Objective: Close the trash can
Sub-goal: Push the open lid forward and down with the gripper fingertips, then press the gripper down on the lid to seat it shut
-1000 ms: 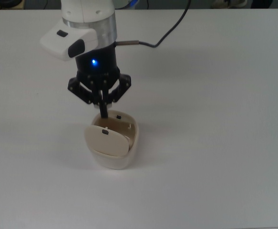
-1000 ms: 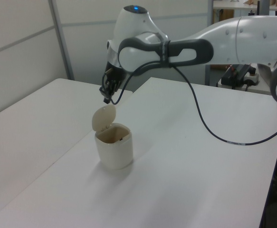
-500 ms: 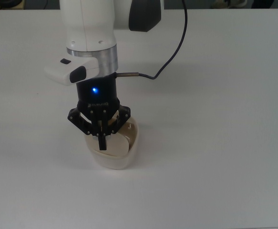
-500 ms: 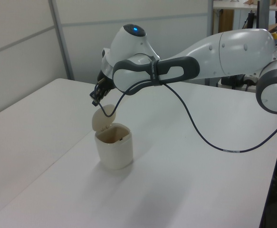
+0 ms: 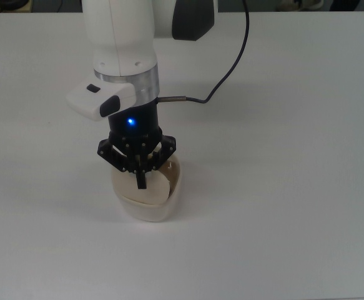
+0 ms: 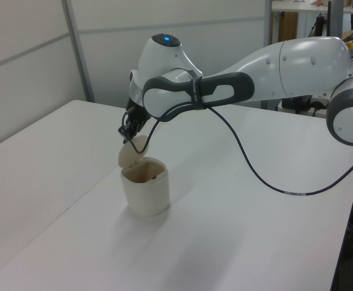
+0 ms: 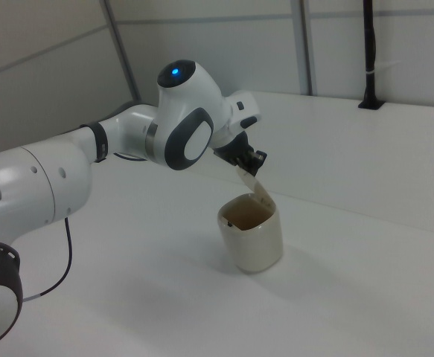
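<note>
Claw (image 5: pixel 140 181), fingers clenched together and holding nothing, sits on the outer face of the raised lid (image 6: pixel 131 151) of the trash can (image 6: pixel 145 193), mid-bench (image 5: pixel 281 187). The body lies at 6 o'clock from the claw in the top view. Side views show the lid tilted open; the top view shows this too.

The trash can (image 6: pixel 145 193), a cream rounded-square bin, is seen upright on the table, its lid (image 6: pixel 132 152) raised and tilted at 10 o'clock in the left view.
</note>
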Robot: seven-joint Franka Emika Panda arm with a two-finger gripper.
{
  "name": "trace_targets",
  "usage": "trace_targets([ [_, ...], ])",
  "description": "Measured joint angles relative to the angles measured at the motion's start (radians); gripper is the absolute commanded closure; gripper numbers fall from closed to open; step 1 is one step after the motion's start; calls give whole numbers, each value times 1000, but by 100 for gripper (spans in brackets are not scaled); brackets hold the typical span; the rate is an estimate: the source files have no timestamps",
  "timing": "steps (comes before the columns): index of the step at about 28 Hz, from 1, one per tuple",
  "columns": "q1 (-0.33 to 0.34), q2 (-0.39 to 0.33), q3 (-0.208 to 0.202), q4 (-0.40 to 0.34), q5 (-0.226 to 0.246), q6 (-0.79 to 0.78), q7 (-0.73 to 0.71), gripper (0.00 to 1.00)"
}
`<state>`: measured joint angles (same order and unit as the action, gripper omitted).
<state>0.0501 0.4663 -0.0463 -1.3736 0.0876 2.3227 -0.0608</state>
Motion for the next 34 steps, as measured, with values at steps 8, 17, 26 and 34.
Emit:
trace_targets([
  [8, 2, -23, 0, 0, 0, -144, 1, 100],
  [17, 3, -32, 0, -11, 0, -259, 1, 100],
  [26, 9, -29, 0, -56, 0, -260, 0, 100],
  [34, 10, -24, 1, -84, -2, -260, -1, 100],
])
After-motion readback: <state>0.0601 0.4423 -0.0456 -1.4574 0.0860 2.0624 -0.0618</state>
